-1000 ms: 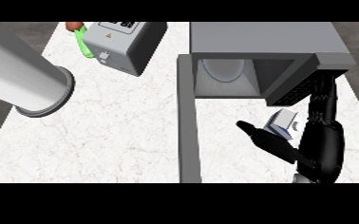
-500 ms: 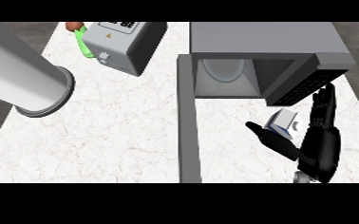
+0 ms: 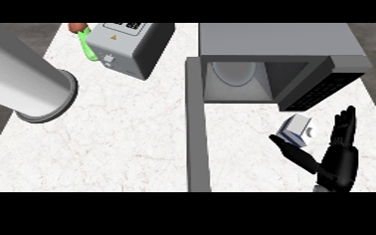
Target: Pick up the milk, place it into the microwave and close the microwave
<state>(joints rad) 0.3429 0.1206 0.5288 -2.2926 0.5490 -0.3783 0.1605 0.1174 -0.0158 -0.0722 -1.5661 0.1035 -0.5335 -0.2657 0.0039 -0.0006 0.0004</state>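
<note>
The milk (image 3: 296,129), a small white carton with a blue side, stands on the counter just in front of the microwave (image 3: 279,40), below its control panel. The microwave's door (image 3: 195,129) is swung wide open toward me, and a pale round turntable (image 3: 235,72) shows inside. My right hand (image 3: 339,162) is at the lower right, open, with fingers straight up to the right of the carton and the thumb stretched out below it. I cannot tell whether it touches the carton. A large grey cylinder stands at the left, my left arm out of view.
A grey toaster-like box (image 3: 136,45) sits at the back left with a green item (image 3: 88,47) and a brown one (image 3: 76,27) beside it. The white marble counter (image 3: 125,144) stretches between the grey cylinder and the open door.
My right hand has drawn back toward the lower edge, its fingertips dropping from the control panel to beside the carton. The milk has hardly moved.
</note>
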